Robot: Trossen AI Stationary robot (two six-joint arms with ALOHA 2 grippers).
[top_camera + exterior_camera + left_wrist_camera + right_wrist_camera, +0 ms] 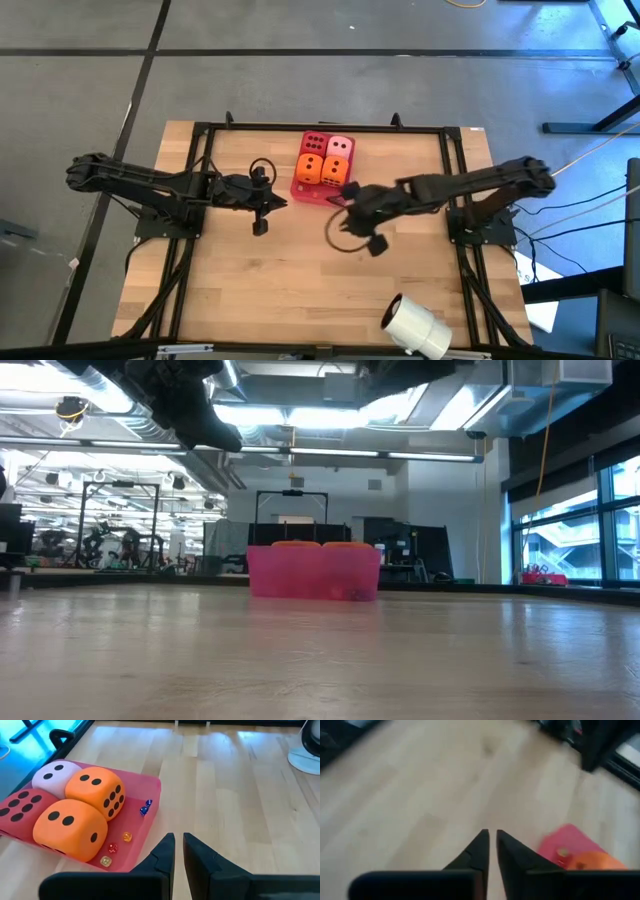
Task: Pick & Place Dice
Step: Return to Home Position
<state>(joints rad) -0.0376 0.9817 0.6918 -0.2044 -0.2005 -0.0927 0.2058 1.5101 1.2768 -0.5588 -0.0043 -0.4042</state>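
Four dice sat packed in the red tray (145, 787) toward the table's (300, 290) far edge. The red die (313, 144) and pink die (341, 147) were in the far row and the two orange dice (311, 168) in the near row, with tiny dice (145, 809) loose beside them. The left gripper (178, 836) hung just left of the tray and the right gripper (492, 832) by its near right corner, both with fingers nearly together and gripping nothing.
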